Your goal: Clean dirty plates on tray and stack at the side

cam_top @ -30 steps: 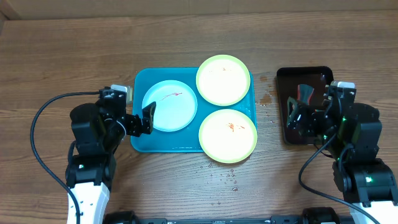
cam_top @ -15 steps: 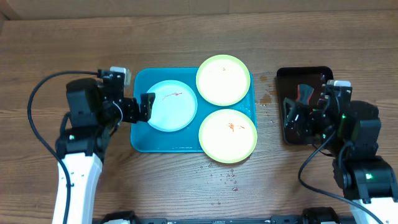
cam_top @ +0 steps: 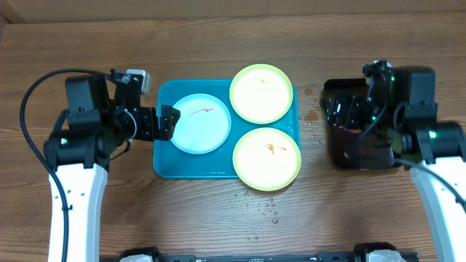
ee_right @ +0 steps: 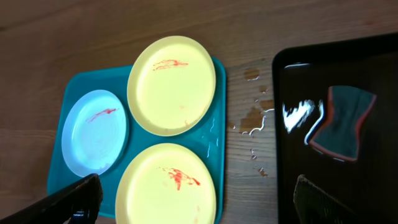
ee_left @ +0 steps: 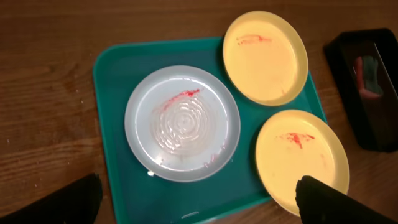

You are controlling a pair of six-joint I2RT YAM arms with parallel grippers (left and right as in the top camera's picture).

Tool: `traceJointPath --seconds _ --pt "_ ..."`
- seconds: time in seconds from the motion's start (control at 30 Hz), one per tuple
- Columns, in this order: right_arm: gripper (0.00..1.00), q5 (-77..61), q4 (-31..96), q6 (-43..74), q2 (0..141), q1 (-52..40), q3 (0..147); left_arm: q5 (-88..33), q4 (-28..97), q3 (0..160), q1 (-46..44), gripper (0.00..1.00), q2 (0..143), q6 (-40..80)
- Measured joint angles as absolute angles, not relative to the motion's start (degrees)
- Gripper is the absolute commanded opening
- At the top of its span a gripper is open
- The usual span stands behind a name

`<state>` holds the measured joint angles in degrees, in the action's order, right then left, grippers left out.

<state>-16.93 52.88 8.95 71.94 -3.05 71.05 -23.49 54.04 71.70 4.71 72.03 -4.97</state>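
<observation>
Three plates lie on the turquoise tray. The pale blue-white plate at its left carries a red streak. The far yellow-green plate and the near yellow-green plate overhang the tray's far and near rims, each with a red-orange smear. My left gripper hovers open over the tray's left edge beside the pale plate, holding nothing. From the left wrist, its open gripper frames the tray's near rim. My right gripper stands open and empty above the left side of the black tray; in the right wrist view it spans the near yellow-green plate.
A sponge with a red edge lies in the black tray to the right. Water drops and a wet patch sit on the wooden table between the two trays, and more drops lie in front of the turquoise tray.
The left arm has lifted, and both arms have swung toward the far side. The left gripper drew slightly toward the far side at the tray's edge; the right gripper moved over the black tray's far left. Plates are unmoved.
</observation>
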Motion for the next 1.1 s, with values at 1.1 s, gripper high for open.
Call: traceJointPath --seconds 1.1 --pt "0.92 -12.4 57.12 15.05 76.88 -3.05 73.19 -18.33 54.46 81.34 0.71 0.79 99.44 23.55"
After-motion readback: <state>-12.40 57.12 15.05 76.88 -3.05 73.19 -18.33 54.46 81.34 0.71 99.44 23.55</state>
